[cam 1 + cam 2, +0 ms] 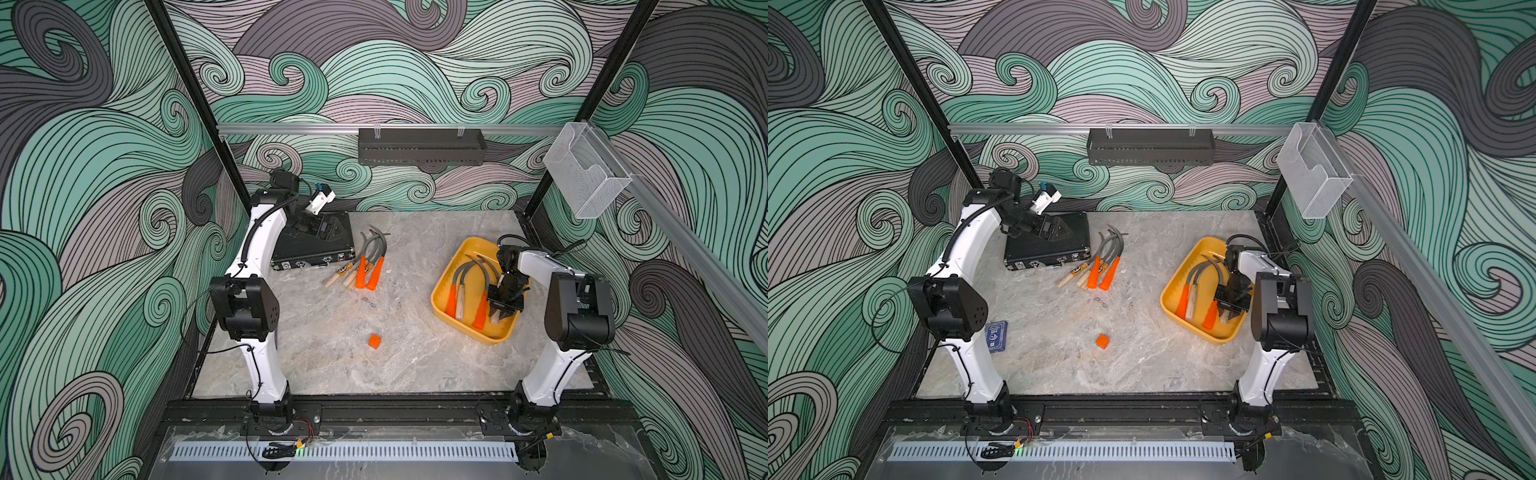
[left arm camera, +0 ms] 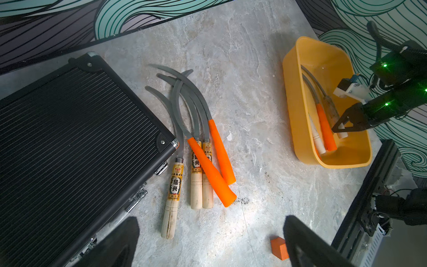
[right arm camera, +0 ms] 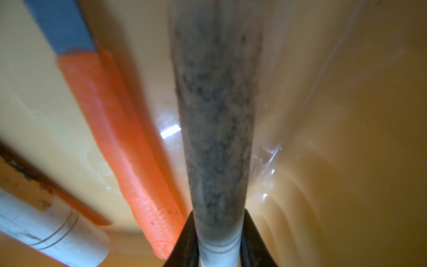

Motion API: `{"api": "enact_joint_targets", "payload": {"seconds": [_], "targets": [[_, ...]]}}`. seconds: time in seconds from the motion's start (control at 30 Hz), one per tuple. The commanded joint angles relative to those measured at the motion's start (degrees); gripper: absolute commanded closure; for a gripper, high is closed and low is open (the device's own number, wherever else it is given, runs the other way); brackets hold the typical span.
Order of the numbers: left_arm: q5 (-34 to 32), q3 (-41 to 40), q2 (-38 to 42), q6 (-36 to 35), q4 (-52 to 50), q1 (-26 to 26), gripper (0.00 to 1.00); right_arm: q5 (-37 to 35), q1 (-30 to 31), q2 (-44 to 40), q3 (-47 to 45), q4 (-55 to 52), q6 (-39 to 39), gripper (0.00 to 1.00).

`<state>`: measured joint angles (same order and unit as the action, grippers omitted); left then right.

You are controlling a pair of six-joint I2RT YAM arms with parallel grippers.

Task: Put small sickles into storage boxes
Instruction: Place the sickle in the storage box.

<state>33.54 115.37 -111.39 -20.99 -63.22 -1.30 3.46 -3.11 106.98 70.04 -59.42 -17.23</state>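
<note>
Wooden-handled sickle (image 3: 217,138) pinched between right fingers (image 3: 187,240), inside yellow tray (image 3: 346,115); left fingers (image 2: 305,242) spread wide, empty.

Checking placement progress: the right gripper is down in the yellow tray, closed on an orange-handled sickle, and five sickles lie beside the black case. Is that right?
Not quite. The right wrist view shows the right gripper closed on a pale wooden-handled sickle; an orange-handled one lies free beside it. Yellow tray, five sickles and black case are as stated.
</note>
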Motion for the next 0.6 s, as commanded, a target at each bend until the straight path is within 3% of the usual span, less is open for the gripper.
{"api": "enact_joint_targets", "payload": {"seconds": [0.0, 0.57], "targets": [[-0.8, 0.0, 2.4, -1.0, -0.3, 0.3, 0.02, -0.4, 0.0, 1.2, 0.5, -0.9, -1.7, 0.73], [0.1, -0.5, 3.1, -0.9, 0.6, 0.3, 0.03, -1.5, 0.1, 0.1, 0.2, -0.8, -1.4, 0.68]]}}
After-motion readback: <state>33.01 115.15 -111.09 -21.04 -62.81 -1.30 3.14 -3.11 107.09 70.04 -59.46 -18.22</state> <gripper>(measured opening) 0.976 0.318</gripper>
